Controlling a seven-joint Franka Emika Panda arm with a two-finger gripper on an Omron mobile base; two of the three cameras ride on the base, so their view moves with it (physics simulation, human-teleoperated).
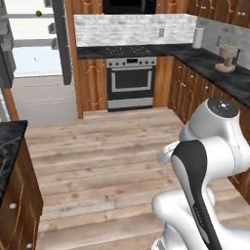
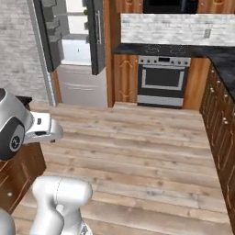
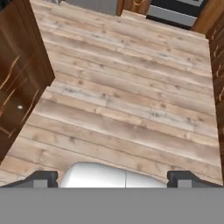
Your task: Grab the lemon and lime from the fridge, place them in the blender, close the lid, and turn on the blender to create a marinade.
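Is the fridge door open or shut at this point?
Open. The fridge shows its white inside and grey shelves, and its dark door stands swung out edge-on, silver handle facing the oven side.

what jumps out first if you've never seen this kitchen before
The fridge stands open at the far left, white inside, with a small green fruit, likely the lime, on a high shelf. A steel oven sits centred in the back wall beyond bare plank floor.
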